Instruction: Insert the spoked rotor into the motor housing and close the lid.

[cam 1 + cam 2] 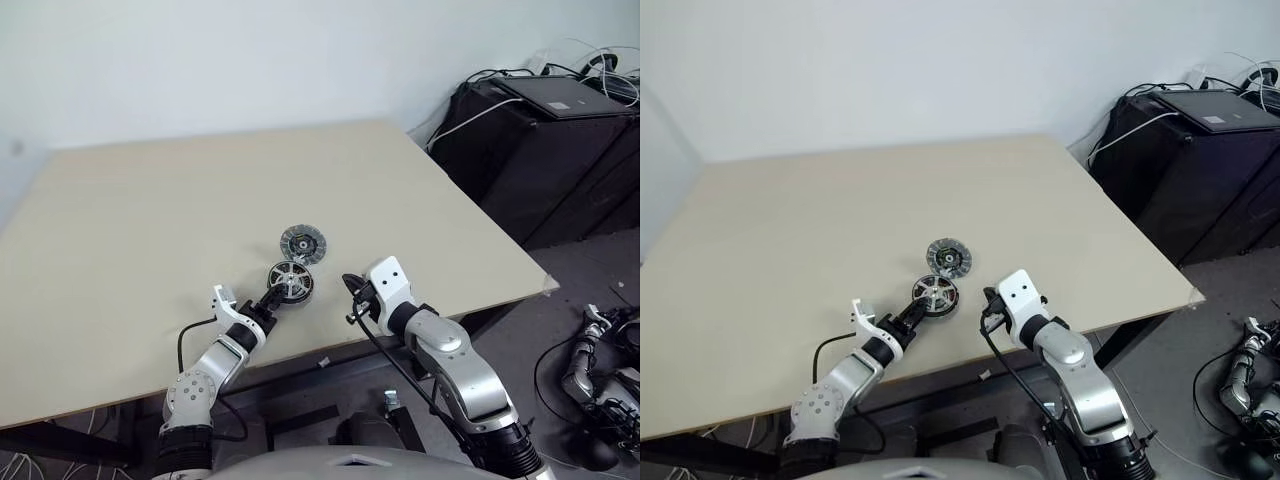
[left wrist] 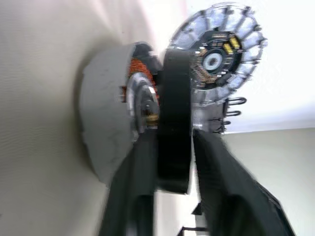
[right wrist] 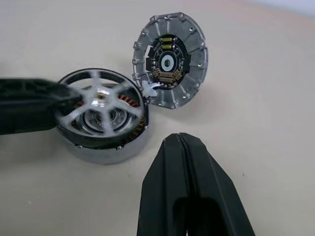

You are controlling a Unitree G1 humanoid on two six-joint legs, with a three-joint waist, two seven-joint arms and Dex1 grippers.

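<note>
Copper windings are seen beneath the spoked rotor [image 3: 101, 105] held just above the motor housing [image 3: 106, 147] near the table [image 1: 150, 230] edge. Just beyond, the lid [image 3: 170, 66] lies dark-face up. The rotor's rim is straddled by the part-open left gripper [image 1: 271, 303]; the right gripper [image 3: 182, 147] hovers shut, empty.

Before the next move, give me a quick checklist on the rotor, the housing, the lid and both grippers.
1. Spoked rotor sits in the motor housing: not ok, it is still held just above.
2. Left gripper clear of the rotor: not ok, its fingers straddle the rim.
3. Lid within reach on the table, beside the housing: ok.
4. Lid on the housing: not ok, it lies apart, dark face up.
5. Right gripper empty and shut: ok.
</note>
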